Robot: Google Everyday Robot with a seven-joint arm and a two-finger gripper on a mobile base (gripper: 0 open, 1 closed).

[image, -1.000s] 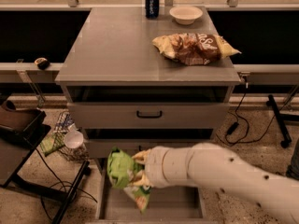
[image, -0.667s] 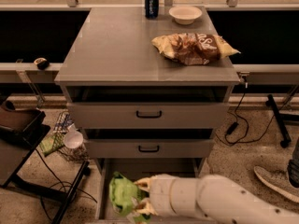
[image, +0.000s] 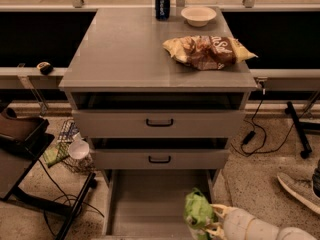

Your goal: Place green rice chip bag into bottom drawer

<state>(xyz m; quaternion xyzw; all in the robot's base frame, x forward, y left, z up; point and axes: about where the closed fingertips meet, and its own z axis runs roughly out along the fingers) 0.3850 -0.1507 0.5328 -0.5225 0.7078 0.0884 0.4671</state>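
Observation:
The green rice chip bag (image: 197, 215) is a small crinkly green bag at the bottom edge of the camera view, over the front right part of the open bottom drawer (image: 150, 196). My gripper (image: 214, 221) is low at the bottom right, its pale fingers (image: 219, 210) closed on the bag's right side. The white arm runs off the lower right corner. The drawer is a wide flat grey tray pulled out below two upper drawers; its floor to the left of the bag is bare. Whether the bag rests on the drawer floor is hidden by the frame edge.
On the cabinet top (image: 125, 49) lie a brown-and-yellow chip bag (image: 207, 49), a blue can (image: 162, 3) and a white bowl (image: 198, 15). The two upper drawers have black handles (image: 159, 123). A black stand, cables and a cup (image: 79, 150) are on the floor at left; a shoe (image: 299, 186) at right.
My gripper with the green bag has moved down and to the right, from the drawer's left-centre to its front right. The arm has dropped mostly out of view.

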